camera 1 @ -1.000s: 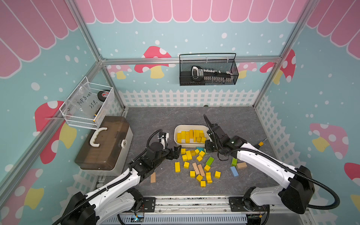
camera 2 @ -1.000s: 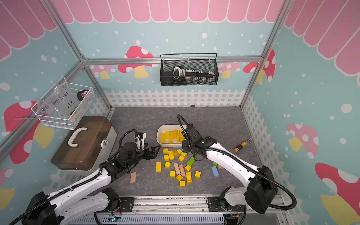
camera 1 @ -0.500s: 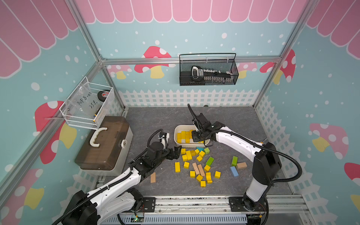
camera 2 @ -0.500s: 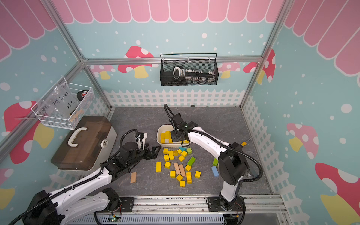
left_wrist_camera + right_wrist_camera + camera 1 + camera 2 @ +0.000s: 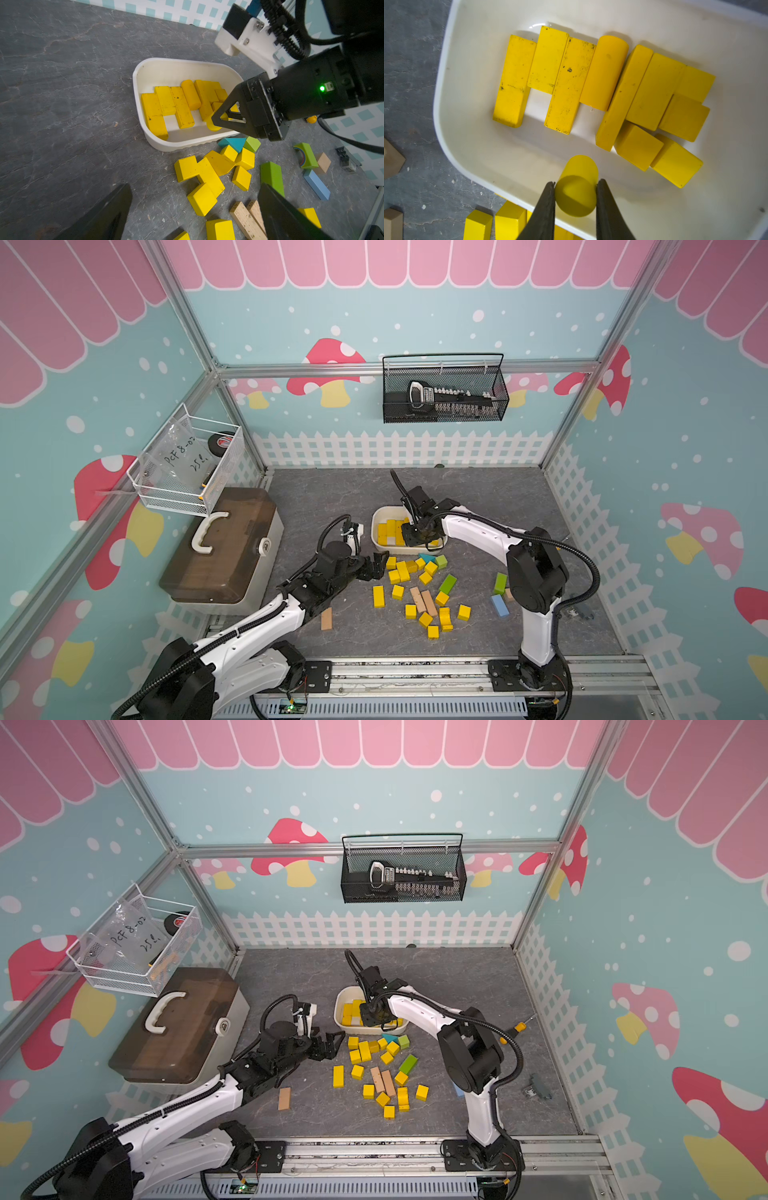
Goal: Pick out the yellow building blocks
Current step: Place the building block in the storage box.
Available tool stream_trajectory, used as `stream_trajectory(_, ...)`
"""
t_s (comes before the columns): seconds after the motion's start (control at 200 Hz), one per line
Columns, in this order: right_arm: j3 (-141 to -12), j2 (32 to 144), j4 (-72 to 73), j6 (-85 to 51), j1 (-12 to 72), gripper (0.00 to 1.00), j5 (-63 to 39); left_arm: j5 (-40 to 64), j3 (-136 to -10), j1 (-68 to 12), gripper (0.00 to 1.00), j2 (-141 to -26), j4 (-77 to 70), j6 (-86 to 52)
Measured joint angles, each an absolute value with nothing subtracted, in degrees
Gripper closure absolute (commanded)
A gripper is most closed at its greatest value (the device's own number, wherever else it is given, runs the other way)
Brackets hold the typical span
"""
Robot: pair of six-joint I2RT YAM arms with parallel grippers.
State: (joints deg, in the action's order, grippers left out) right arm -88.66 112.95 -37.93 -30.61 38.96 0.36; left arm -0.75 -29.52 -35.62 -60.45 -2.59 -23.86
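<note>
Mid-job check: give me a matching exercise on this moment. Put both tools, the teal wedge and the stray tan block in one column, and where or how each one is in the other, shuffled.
Column one:
1. right tool
2. left tool
3. teal wedge
4. lone tan block

Column two:
A. open, beside the loose yellow blocks
B. lying just outside the white tub
C. shut on a yellow cylinder over the white tub
D. apart from the other blocks, by the left arm

Pairs: 1-C, 2-A, 3-B, 4-D
</note>
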Motion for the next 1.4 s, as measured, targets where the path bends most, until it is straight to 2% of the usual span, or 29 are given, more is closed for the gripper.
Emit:
stream_trajectory(0.625, -89.41, 117.93, -33.01, -29.19, 36.86, 0.79, 3.05, 0.08, -31.29, -35.35, 0.01, -63.22, -2.42, -23.86)
stream_trajectory(0.971, -88.42, 117.64, -31.75, -29.21, 36.73, 0.75, 2.9, 0.27, -31.59, -35.35, 0.01, -63.24, -2.39, -23.83)
stream_trajectory(1.086, -86.91, 116.73, -31.42, -29.43, 36.73, 0.71, 2.44, 0.27, -31.79, -35.35, 0.01, -63.31, -2.31, -23.86)
stream_trajectory(1.306, -84.25, 113.3, -31.48, -29.63, 36.73, 0.54, 2.09, 0.27, -31.88, -35.35, 0.01, -63.33, -2.26, -23.83)
stream_trajectory(1.401, -82.85, 110.74, -31.46, -29.67, 36.73, 0.53, 2.09, 0.27, -31.88, -35.35, 0.01, -63.33, -2.26, -23.86)
